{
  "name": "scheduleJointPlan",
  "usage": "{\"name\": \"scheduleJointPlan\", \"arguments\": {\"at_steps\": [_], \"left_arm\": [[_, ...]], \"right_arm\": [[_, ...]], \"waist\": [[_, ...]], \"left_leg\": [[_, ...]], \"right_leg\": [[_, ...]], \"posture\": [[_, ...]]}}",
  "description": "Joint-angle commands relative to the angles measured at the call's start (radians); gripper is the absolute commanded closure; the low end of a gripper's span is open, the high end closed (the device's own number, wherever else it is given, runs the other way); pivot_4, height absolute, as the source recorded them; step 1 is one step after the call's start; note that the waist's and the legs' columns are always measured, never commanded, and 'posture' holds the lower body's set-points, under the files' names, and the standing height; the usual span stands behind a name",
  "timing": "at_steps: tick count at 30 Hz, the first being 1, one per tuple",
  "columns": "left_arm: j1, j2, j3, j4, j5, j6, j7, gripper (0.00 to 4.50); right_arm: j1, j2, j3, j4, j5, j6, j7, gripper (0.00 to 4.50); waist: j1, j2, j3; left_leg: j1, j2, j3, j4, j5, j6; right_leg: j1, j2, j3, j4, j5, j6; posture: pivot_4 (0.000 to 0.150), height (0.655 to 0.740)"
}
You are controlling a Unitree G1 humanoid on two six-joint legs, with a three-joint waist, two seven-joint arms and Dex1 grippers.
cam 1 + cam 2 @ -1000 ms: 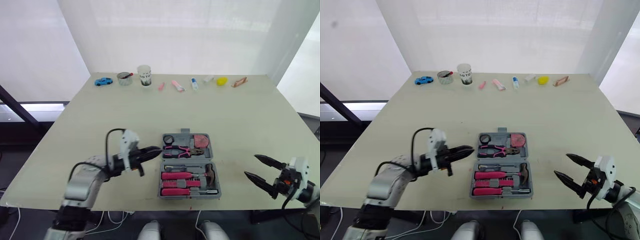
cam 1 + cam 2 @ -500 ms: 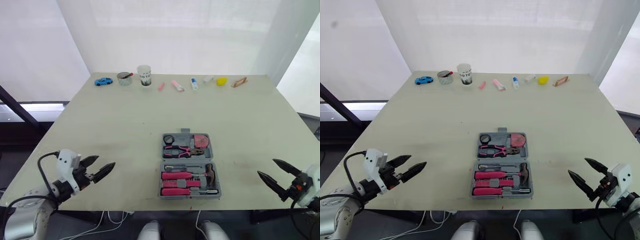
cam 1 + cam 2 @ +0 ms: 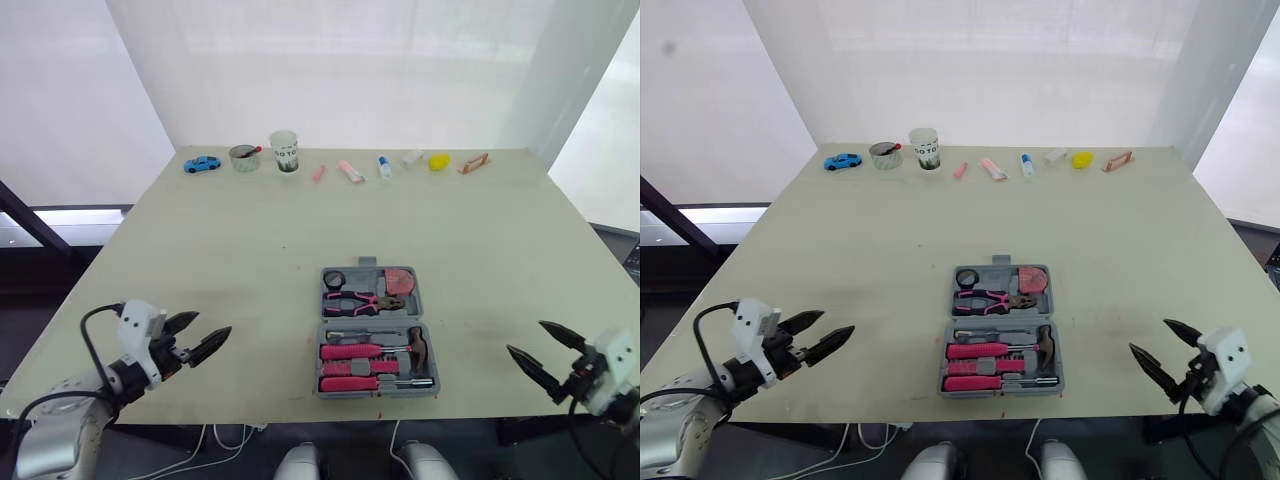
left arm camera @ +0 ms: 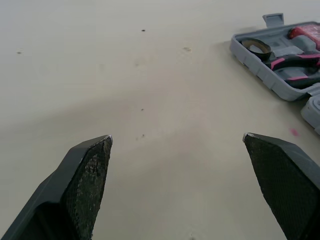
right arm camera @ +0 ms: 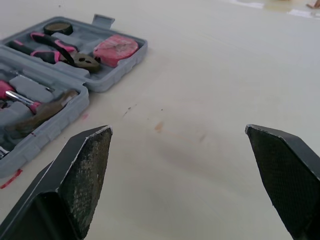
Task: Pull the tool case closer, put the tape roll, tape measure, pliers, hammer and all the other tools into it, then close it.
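Note:
The grey tool case [image 3: 421,303] lies open and flat near the table's front edge. Its far half holds the black tape roll [image 3: 334,279], the pink-handled pliers [image 3: 355,300] and the pink tape measure [image 3: 402,280]. Its near half holds the hammer [image 3: 418,346] and pink-handled screwdrivers [image 3: 350,352]. My left gripper [image 3: 210,330] hovers open and empty at the front left edge, well left of the case [image 4: 250,57]. At the front right edge my right gripper [image 3: 525,338] is also open and empty, well right of the case [image 5: 115,67].
Along the table's far edge stands a row of small items: a blue toy car [image 3: 202,163], a tin [image 3: 243,157], a cup [image 3: 285,151], pink pieces [image 3: 350,170], a yellow object [image 3: 439,161]. Bare table [image 3: 300,230] lies between this row and the case.
My left gripper has pulled back from the case's left side to the front left edge and opened. The right gripper has drawn back a little toward the front edge.

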Motion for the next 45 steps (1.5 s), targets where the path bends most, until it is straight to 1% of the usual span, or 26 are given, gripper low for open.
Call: {"name": "scheduleJointPlan", "arguments": {"at_steps": [1,2,3,4,5,7,8,9,10,11,17,18,23,30,38,45], "left_arm": [[-0.045,0.002,-0.041,0.032,0.018,-0.052,-0.024,0.74],[-0.06,-0.001,-0.055,0.044,0.021,-0.058,-0.029,1.28],[-0.078,-0.006,-0.071,0.063,0.026,-0.078,-0.041,1.53],[-0.095,-0.008,-0.091,0.082,0.031,-0.099,-0.061,2.41],[-0.116,-0.012,-0.112,0.103,0.039,-0.11,-0.073,2.6],[-0.161,-0.02,-0.152,0.149,0.047,-0.136,-0.113,3.54],[-0.194,-0.022,-0.188,0.182,0.06,-0.135,-0.141,4.0],[-0.222,-0.023,-0.22,0.213,0.072,-0.136,-0.166,4.4],[-0.249,-0.024,-0.25,0.243,0.084,-0.14,-0.19,4.5],[-0.271,-0.027,-0.271,0.268,0.094,-0.148,-0.209,4.5],[-0.38,-0.033,-0.367,0.427,0.166,-0.241,-0.288,4.5],[-0.398,-0.035,-0.381,0.457,0.18,-0.261,-0.302,4.5],[-0.489,-0.065,-0.423,0.566,0.214,-0.306,-0.347,4.5],[-0.553,-0.088,-0.468,0.638,0.251,-0.329,-0.405,4.5],[-0.597,-0.124,-0.489,0.707,0.288,-0.359,-0.411,4.5],[-0.611,-0.14,-0.495,0.729,0.302,-0.367,-0.412,4.5]], "right_arm": [[-0.053,-0.024,0.024,0.002,-0.011,0.01,0.013,0.0],[-0.071,-0.027,0.033,0.007,-0.012,0.016,0.016,0.56],[-0.094,-0.031,0.047,0.018,-0.02,0.018,0.018,0.73],[-0.118,-0.037,0.066,0.029,-0.029,0.023,0.026,1.59],[-0.143,-0.043,0.086,0.041,-0.04,0.027,0.035,1.78],[-0.195,-0.054,0.134,0.068,-0.068,0.04,0.051,2.74],[-0.232,-0.058,0.17,0.095,-0.091,0.053,0.061,3.4],[-0.263,-0.062,0.201,0.12,-0.109,0.066,0.071,3.88],[-0.293,-0.065,0.228,0.147,-0.124,0.072,0.084,4.26],[-0.317,-0.066,0.249,0.171,-0.138,0.072,0.094,4.47],[-0.428,-0.074,0.36,0.308,-0.214,0.013,0.184,4.47],[-0.45,-0.063,0.372,0.33,-0.223,0.004,0.186,4.47],[-0.539,-0.022,0.442,0.437,-0.293,-0.068,0.196,4.47],[-0.609,0.019,0.474,0.553,-0.339,-0.147,0.192,4.47],[-0.658,0.06,0.488,0.632,-0.368,-0.196,0.189,4.47],[-0.669,0.076,0.491,0.657,-0.374,-0.223,0.198,4.47]], "waist": [[0.0,0.0,0.0],[0.0,0.0,0.0],[0.0,0.0,0.0],[0.0,0.0,0.0],[0.0,0.0,0.0],[0.0,0.0,0.0],[0.0,0.0,0.0],[0.0,0.0,0.0],[0.0,0.0,0.0],[0.0,0.0,0.0],[0.0,-0.001,0.0],[0.0,-0.001,0.0],[-0.001,-0.001,0.0],[-0.001,-0.001,0.001],[-0.001,-0.001,0.0],[-0.001,-0.001,0.0]], "left_leg": [[0.0,0.0,0.0,0.0,0.0,0.0],[0.0,0.0,0.0,0.0,0.0,0.0],[0.0,0.0,0.0,0.0,0.0,0.0],[0.0,0.0,0.0,0.0,0.0,0.0],[0.0,0.0,0.0,0.0,0.0,0.0],[0.0,-0.001,0.0,0.0,0.0,0.0],[0.0,-0.001,0.001,0.0,0.0,0.0],[-0.002,-0.002,0.001,0.0,0.0,0.0],[-0.002,-0.002,0.001,0.0,0.0,0.0],[-0.001,-0.002,0.001,0.0,0.0,0.0],[-0.002,-0.003,0.001,0.0,0.0,0.0],[-0.002,-0.003,0.001,0.0,0.0,0.0],[-0.003,-0.003,0.001,0.0,0.0,0.0],[-0.003,-0.003,0.001,0.001,0.0,0.0],[-0.003,-0.003,0.001,0.001,0.0,0.0],[-0.003,-0.003,0.001,0.001,0.0,0.0]], "right_leg": [[0.0,0.0,0.0,0.0,0.0,0.0],[0.0,0.0,0.0,0.0,0.0,0.0],[0.0,0.0,0.0,0.0,0.0,0.0],[0.0,0.0,0.0,0.0,0.0,0.0],[0.0,0.0,0.0,0.0,0.0,0.0],[0.0,0.0,0.0,0.0,0.0,0.0],[0.0,0.0,0.0,0.0,0.0,0.0],[0.0,0.001,-0.001,0.0,0.0,0.0],[0.0,0.001,-0.001,0.0,0.0,0.0],[0.0,0.001,-0.001,0.0,0.001,0.001],[0.001,0.001,-0.001,0.0,0.001,0.001],[0.0,0.001,-0.001,0.0,0.002,0.004],[0.0,0.002,-0.002,0.0,0.002,0.004],[0.0,0.002,-0.001,0.0,0.003,0.004],[0.0,0.002,-0.002,0.001,0.003,0.004],[0.0,0.002,-0.002,0.001,0.003,0.004]], "posture": [[0.15,0.74],[0.15,0.74],[0.15,0.74],[0.15,0.74],[0.15,0.74],[0.15,0.74],[0.15,0.74],[0.15,0.74],[0.15,0.74],[0.15,0.74],[0.15,0.74],[0.15,0.74],[0.15,0.74],[0.15,0.74],[0.15,0.74],[0.15,0.74]]}}
